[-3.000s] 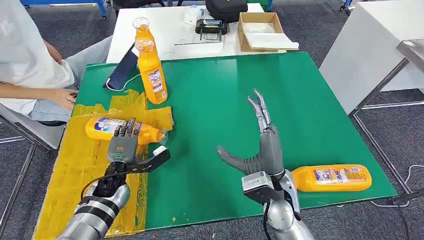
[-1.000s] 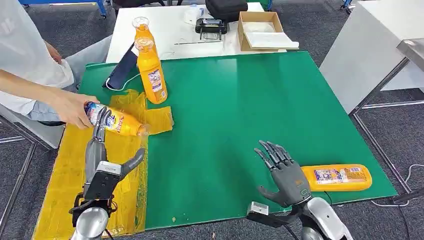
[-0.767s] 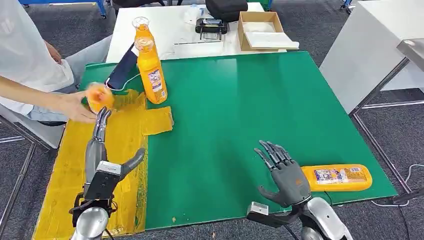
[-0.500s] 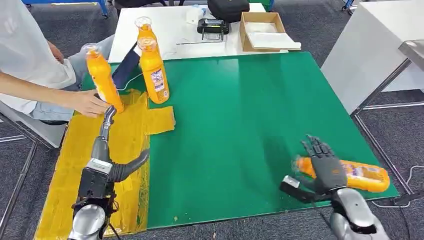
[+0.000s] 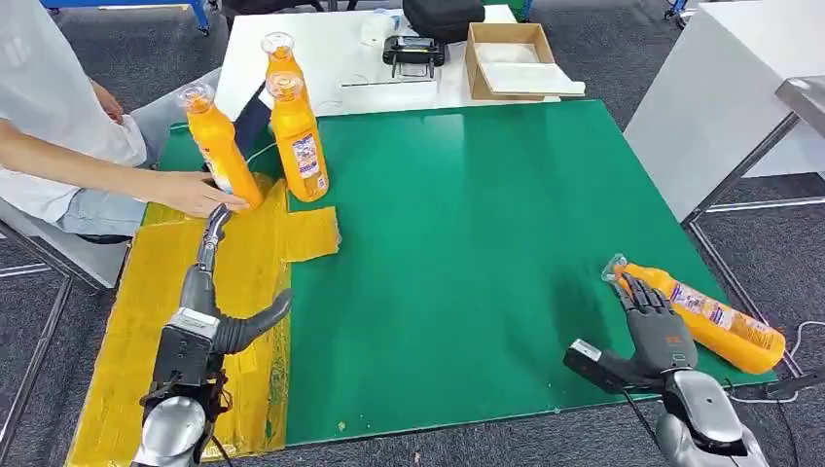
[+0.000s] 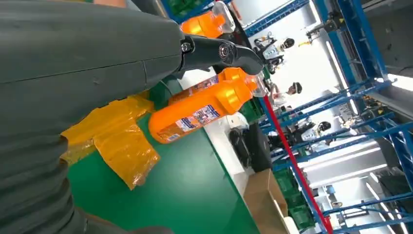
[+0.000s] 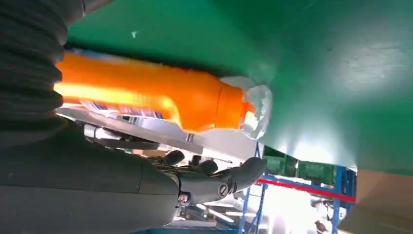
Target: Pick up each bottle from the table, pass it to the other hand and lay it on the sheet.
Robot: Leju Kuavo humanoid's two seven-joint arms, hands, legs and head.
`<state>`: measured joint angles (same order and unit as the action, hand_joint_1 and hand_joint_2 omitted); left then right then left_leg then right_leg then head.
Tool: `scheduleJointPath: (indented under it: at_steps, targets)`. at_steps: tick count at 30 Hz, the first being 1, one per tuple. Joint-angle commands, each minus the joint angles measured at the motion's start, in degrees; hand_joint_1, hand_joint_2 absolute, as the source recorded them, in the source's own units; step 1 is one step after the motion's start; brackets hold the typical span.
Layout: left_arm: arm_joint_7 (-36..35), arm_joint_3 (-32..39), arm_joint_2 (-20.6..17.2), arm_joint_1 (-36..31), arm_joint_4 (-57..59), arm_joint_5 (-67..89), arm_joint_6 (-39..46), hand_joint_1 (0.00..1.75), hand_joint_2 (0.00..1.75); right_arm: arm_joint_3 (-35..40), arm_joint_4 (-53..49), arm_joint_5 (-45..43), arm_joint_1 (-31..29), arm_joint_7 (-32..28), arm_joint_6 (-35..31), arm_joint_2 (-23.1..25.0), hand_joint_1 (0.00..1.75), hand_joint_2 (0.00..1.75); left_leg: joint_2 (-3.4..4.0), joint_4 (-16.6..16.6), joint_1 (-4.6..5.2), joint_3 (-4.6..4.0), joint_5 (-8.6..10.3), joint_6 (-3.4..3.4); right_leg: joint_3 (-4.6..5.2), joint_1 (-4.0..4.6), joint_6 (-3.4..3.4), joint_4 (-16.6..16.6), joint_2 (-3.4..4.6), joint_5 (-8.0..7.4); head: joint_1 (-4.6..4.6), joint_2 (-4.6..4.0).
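Note:
An orange bottle [image 5: 708, 319] lies at the near right corner of the green mat [image 5: 467, 243], cap pointing away from me. My right hand [image 5: 654, 331] sits just left of it with fingers spread along its side, not closed around it; in the right wrist view the bottle [image 7: 146, 97] lies beside the hand's thumb [image 7: 209, 178]. My left hand [image 5: 209, 292] is open over the yellow sheet [image 5: 146, 321], fingers stretched forward, holding nothing. A person's hand [image 5: 195, 192] holds another orange bottle [image 5: 219, 146] upright at the sheet's far end.
Two more orange bottles stand upright, one [image 5: 297, 141] at the sheet's far corner, one [image 5: 280, 53] behind it on the green mat. The white table beyond carries a cardboard box [image 5: 511, 60] and a black device [image 5: 420, 51]. A metal frame [image 5: 749, 165] stands right.
The person lifted the bottle off the sheet and stood it beside the upright ones. My right hand swung right and down to the lying bottle, which turned cap-away. My left hand rose.

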<state>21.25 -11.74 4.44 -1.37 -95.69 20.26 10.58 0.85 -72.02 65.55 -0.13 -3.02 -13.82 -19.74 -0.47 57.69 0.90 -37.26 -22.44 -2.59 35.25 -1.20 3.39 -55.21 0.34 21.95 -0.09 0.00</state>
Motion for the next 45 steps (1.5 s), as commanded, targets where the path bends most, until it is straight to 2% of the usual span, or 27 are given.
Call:
scheduleJointPath:
  at_steps: [1,14,17,24,27,29,30,34,45]
  targets:
    - [-0.23,-0.52,-0.36,-1.71,2.82,-0.38,-0.17,0.0,1.75,-1.56,3.36,0.4,-1.47,0.54,1.64,2.0,0.0,1.75,0.12,0.06,-0.13,0.39,-0.2,0.27,-0.39,0.14,-0.23,0.02,0.04,0.13,0.02,0.0]
    - [-0.19,-0.22,-0.26,-1.78,2.89,-0.73,-0.31,0.0,1.75,-1.82,3.63,2.43,-1.58,1.32,1.79,2.5,0.0,1.75,0.03,-0.01,-0.07,0.14,-0.05,0.12,-0.15,0.08,-0.1,0.05,-0.01,0.02,0.0,0.0]
    - [-0.28,-0.19,-0.35,-1.75,2.93,-0.74,-0.45,0.0,1.75,-3.37,4.07,3.43,-1.99,3.86,1.23,1.92,0.0,1.75,0.06,0.03,-0.11,0.27,-0.14,0.2,-0.29,0.13,-0.17,0.03,0.0,0.09,0.0,0.0]
    - [-0.4,-0.17,-0.22,-1.64,3.09,-0.79,-0.46,0.0,1.75,-6.19,4.76,3.31,-1.82,4.19,1.88,0.47,0.0,1.75,0.02,0.02,-0.07,0.28,-0.13,0.2,-0.3,0.09,-0.16,0.02,-0.03,0.1,0.0,0.0]
    - [-0.44,-0.39,-0.23,-1.86,3.61,-0.9,-0.53,0.0,1.75,-7.46,6.31,3.33,-2.49,4.18,2.41,0.28,0.0,1.75,0.01,-0.01,-0.05,0.18,-0.07,0.14,-0.2,0.07,-0.11,0.04,-0.03,0.04,0.02,0.0]
    - [-0.43,-0.58,-0.24,-2.03,4.02,-1.03,-0.57,0.0,1.75,-8.42,7.67,3.2,-3.18,4.35,2.96,-0.04,0.0,1.75,0.04,0.04,-0.11,0.42,-0.21,0.28,-0.44,0.13,-0.23,0.01,-0.04,0.16,0.02,0.0]
    - [-0.42,-0.68,-0.27,-2.11,4.21,-1.17,-0.62,0.0,1.75,-9.1,8.55,3.4,-3.63,4.68,2.68,-0.2,0.0,1.75,0.01,-0.02,-0.04,0.17,-0.06,0.14,-0.19,0.06,-0.1,0.05,-0.03,0.03,0.0,0.0]
    - [-0.36,-0.89,-0.29,-2.32,4.74,-1.45,-0.52,0.0,1.75,-11.07,10.78,3.39,-4.93,4.76,1.94,-0.5,0.0,1.75,-0.02,-0.02,-0.04,0.2,-0.06,0.13,-0.22,0.05,-0.1,0.06,-0.06,0.04,0.0,0.0]
    - [-0.35,-0.96,-0.33,-2.37,4.79,-1.62,-0.58,0.0,1.75,-11.6,11.33,3.53,-5.33,5.18,1.8,-0.49,0.0,1.75,0.04,0.0,-0.08,0.32,-0.14,0.21,-0.34,0.11,-0.17,0.04,-0.02,0.09,0.0,0.0]
